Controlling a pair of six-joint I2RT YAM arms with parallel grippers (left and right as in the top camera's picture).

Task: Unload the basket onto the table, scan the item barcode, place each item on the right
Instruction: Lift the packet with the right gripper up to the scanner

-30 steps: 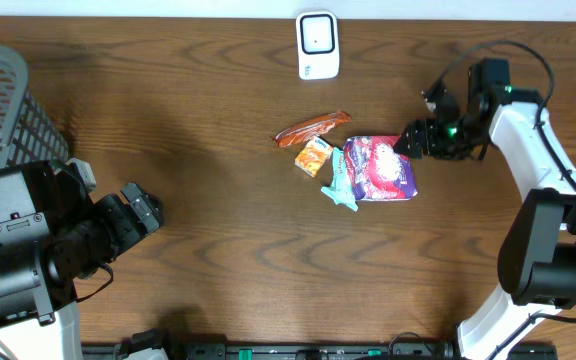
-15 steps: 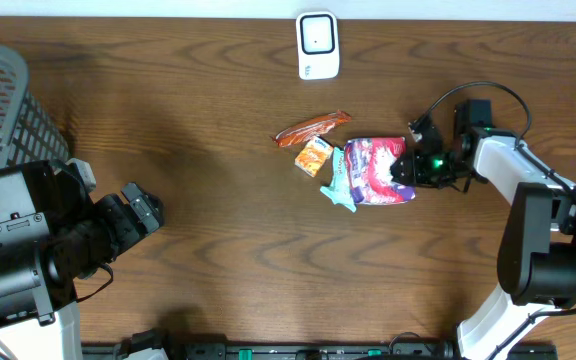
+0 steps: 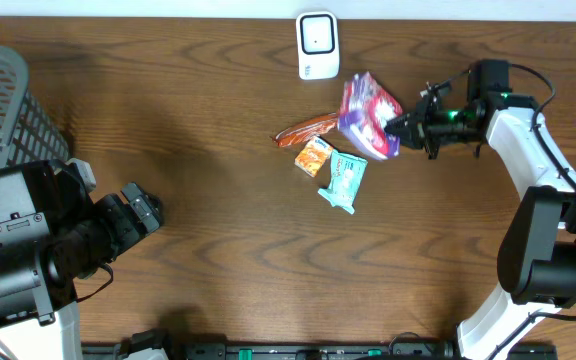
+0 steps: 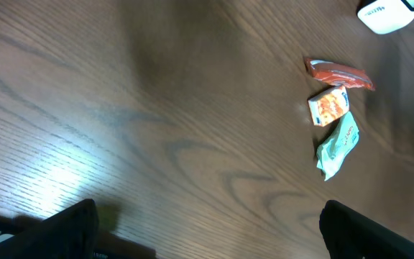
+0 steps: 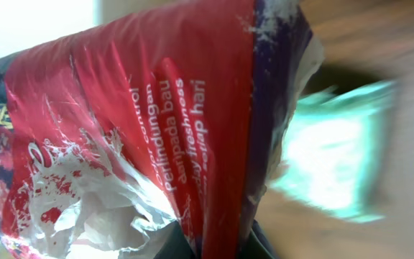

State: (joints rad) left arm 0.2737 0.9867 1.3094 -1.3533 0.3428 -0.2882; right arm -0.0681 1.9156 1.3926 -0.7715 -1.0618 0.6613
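Note:
The item, a red and purple packet [image 3: 366, 110], hangs above the table just right of the white scanner [image 3: 318, 45]. My right gripper [image 3: 400, 128] is shut on the packet's right edge. In the right wrist view the crinkled red packet [image 5: 142, 129] fills the frame, pinched between the dark jaws at the bottom by my right gripper [image 5: 218, 244]. No barcode shows on the faces I see. My left gripper [image 3: 150, 210] stands open at the lower left, far from the packets, with nothing between its fingers [image 4: 67, 230].
An orange-red stick packet [image 3: 308, 128], a small orange packet [image 3: 314, 156] and a teal packet [image 3: 344, 180] lie near the table's middle. A grey basket [image 3: 8, 100] stands at the left edge. The left wrist view shows the same packets at its upper right.
My right gripper closed on the red and purple packet, lifted it off the table and carried it up-left toward the scanner, uncovering the teal packet. The left arm stayed still.

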